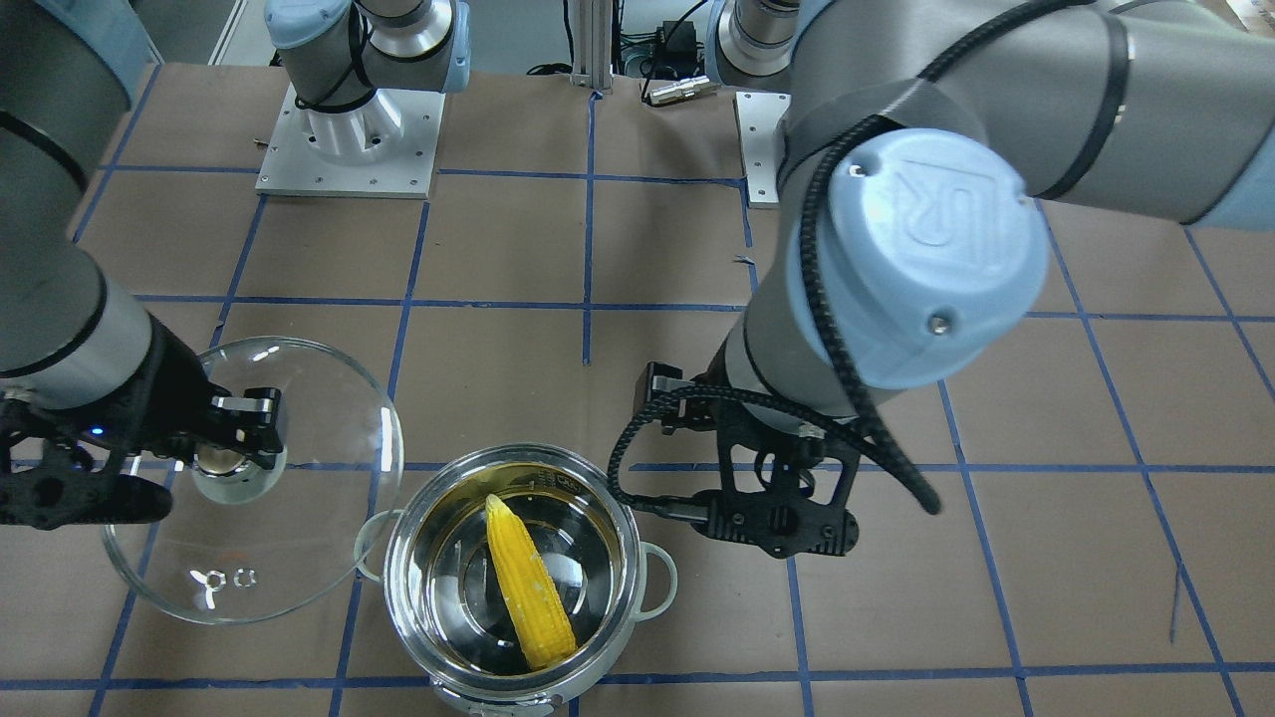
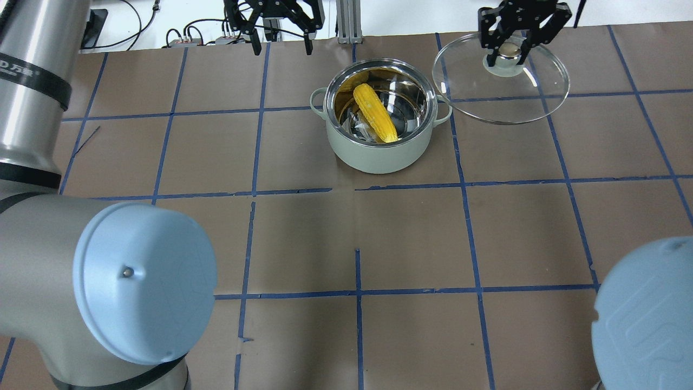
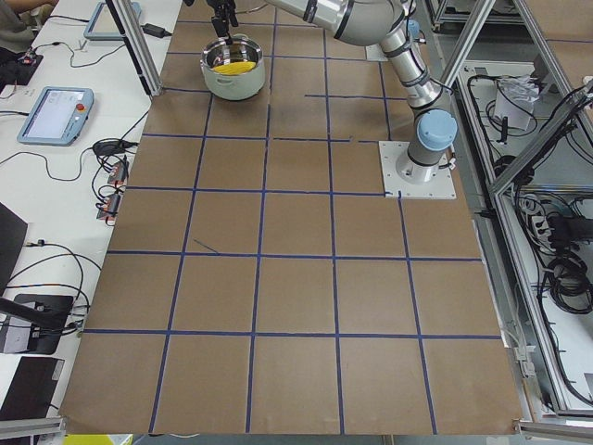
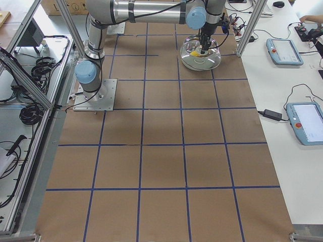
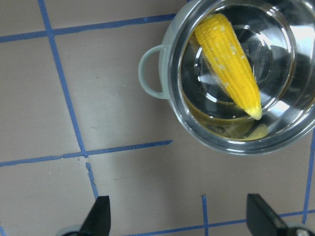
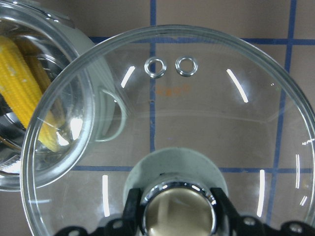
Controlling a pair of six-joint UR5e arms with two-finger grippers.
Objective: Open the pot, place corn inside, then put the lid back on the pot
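Since the corn (image 2: 375, 112) already lies inside the pot (image 2: 379, 160), only the lid step looks left. On the near side, the table (image 2: 357, 244) shows brown paper with blue tape lines. The pot stands by the middle of the far edge, open, with the corn slanted across its shiny floor and its tip toward the near wall.

Just right of the pot, toward the far right corner, the lid (image 2: 498, 105) hangs from the right gripper (image 2: 508, 54), whose jaws are clamped on the knob (image 2: 508, 50). In the right wrist view the glass edge overlaps the pot's rim, so the lid seems raised above it.

Off the pot's left, at the far edge, the left gripper (image 2: 281, 49) hovers empty with its fingers (image 5: 101, 219) spread wide.

Risks:
- The hold is on the knob only, so the wide glass may tilt or slip in a fast move.
- A low or off-centre approach could knock the rim or a handle, shoving the pot toward the far edge.
- The lid could end up cocked on the rim.
- A raised end of the corn might also hold the lid up.
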